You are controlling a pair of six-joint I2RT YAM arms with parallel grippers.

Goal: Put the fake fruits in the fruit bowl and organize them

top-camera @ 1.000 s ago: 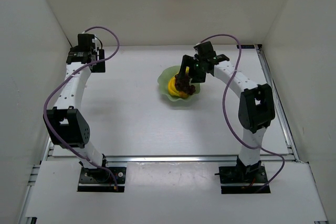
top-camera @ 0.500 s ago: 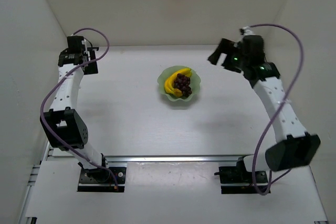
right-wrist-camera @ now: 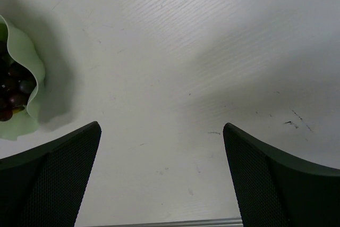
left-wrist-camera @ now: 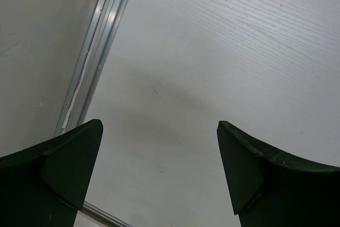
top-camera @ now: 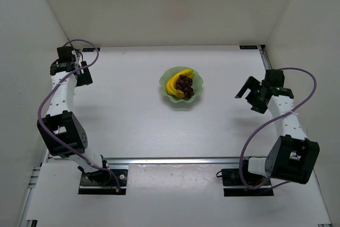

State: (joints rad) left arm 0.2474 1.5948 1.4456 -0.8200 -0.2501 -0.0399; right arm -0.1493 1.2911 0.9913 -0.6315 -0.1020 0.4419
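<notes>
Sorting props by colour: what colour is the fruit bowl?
Pale translucent green fruit bowl, clearest in the top external view.

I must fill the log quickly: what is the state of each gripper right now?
Left gripper: open, holding nothing.
Right gripper: open, holding nothing.

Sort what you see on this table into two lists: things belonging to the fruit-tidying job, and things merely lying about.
Belongs to the job:
- bananas
- grapes, resting on them
- green bowl, holding both
- left gripper and right gripper, both open and empty

Merely there:
- metal rail along the near edge
- purple cable
</notes>
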